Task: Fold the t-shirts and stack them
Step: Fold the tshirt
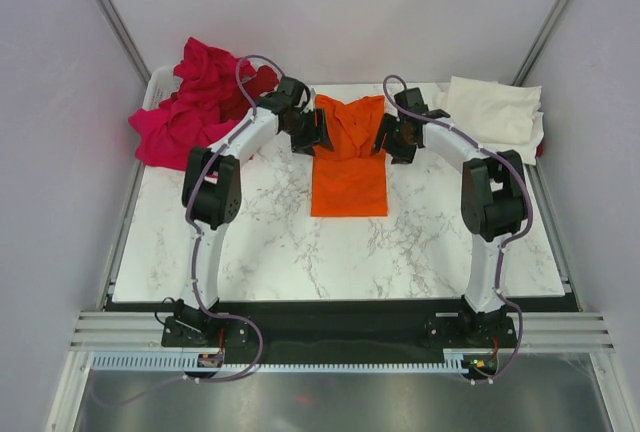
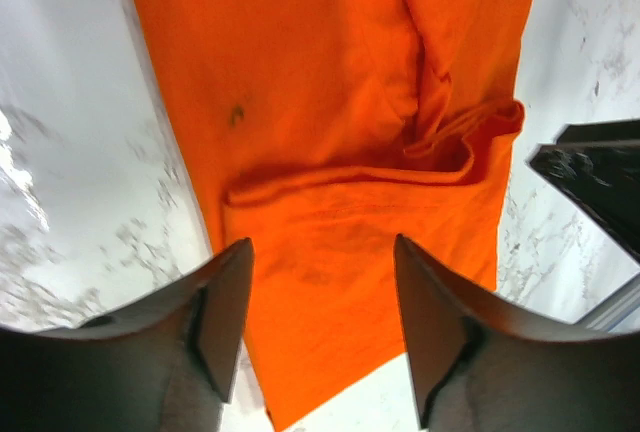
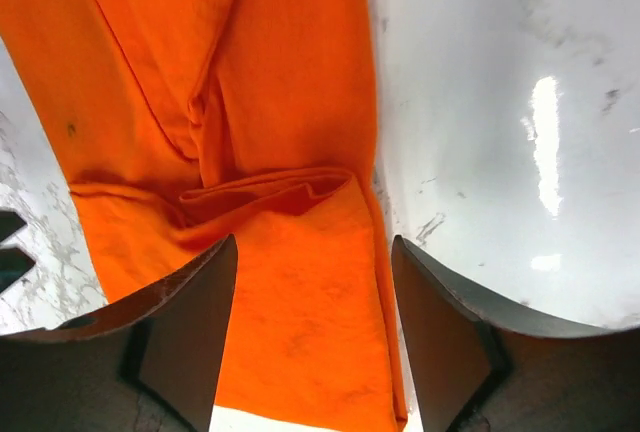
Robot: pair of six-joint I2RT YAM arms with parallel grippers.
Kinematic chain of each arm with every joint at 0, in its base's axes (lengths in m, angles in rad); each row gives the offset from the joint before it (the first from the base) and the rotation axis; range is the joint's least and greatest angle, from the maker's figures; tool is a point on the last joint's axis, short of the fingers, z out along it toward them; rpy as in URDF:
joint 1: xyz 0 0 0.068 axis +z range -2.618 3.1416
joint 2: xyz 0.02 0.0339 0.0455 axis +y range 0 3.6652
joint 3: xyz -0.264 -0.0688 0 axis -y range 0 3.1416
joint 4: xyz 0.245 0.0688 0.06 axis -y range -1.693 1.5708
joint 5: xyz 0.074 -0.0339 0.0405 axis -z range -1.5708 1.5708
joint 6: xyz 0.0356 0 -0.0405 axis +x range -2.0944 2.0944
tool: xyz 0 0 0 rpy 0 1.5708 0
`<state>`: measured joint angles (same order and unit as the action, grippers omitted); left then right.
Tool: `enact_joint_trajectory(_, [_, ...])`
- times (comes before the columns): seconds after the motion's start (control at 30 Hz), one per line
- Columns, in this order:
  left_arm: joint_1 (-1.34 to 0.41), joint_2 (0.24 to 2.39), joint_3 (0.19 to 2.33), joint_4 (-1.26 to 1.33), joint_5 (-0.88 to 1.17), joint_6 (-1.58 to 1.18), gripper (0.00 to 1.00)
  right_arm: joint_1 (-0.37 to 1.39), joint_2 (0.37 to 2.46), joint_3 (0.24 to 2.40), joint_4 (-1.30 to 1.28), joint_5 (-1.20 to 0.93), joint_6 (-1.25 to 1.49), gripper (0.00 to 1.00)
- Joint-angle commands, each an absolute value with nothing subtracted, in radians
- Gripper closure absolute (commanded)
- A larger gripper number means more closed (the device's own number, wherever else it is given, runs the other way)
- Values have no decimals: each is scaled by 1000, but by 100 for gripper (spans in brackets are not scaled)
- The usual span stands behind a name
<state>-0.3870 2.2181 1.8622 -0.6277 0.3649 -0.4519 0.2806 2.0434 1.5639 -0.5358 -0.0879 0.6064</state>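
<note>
The bright orange t-shirt (image 1: pixel 349 160) lies on the marble table, folded into a long narrow strip running from far to near. It fills the left wrist view (image 2: pixel 330 132) and the right wrist view (image 3: pixel 250 152), with a crumpled fold across it. My left gripper (image 1: pixel 318 130) is open over the strip's far left part, holding nothing. My right gripper (image 1: pixel 388 136) is open over its far right part, holding nothing. Magenta-pink and dark red t-shirts (image 1: pixel 195 102) are heaped at the far left. A cream-white t-shirt (image 1: pixel 492 110) lies at the far right.
The marble table (image 1: pixel 270 252) has a black front edge near the arm bases. A white basket rim (image 1: pixel 158 80) shows under the pink heap. Grey walls close in on the left, right and back.
</note>
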Motion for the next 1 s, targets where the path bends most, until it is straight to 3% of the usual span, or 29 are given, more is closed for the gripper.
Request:
enact_joint_trajectory(0.0, [-377, 2308, 2122, -810, 353, -396, 33, 252, 2014, 1676, -587, -57, 604, 29])
enact_joint_trajectory(0.07, [-377, 2339, 2207, -900, 348, -390, 24, 253, 1976, 1687, -601, -43, 598, 27])
enact_joint_trajectory(0.27, [-380, 2199, 2201, -927, 324, -379, 20, 253, 1764, 1501, -566, -29, 575, 25])
enact_joint_trajectory(0.47, [-436, 2010, 1886, -898, 287, -353, 21, 258, 1574, 1160, -451, -167, 575, 25])
enact_joint_trajectory(0.6, [-451, 1847, 1501, -680, 336, -397, 22, 258, 1511, 949, -321, -328, 598, 24])
enact_joint_trajectory(0.77, [-451, 1691, 1159, -428, 403, -477, 25, 258, 1522, 825, -186, -423, 627, 25])
enact_joint_trajectory(0.97, [-451, 1646, 980, -213, 419, -535, 27, 258, 1562, 786, -131, -413, 630, 25])
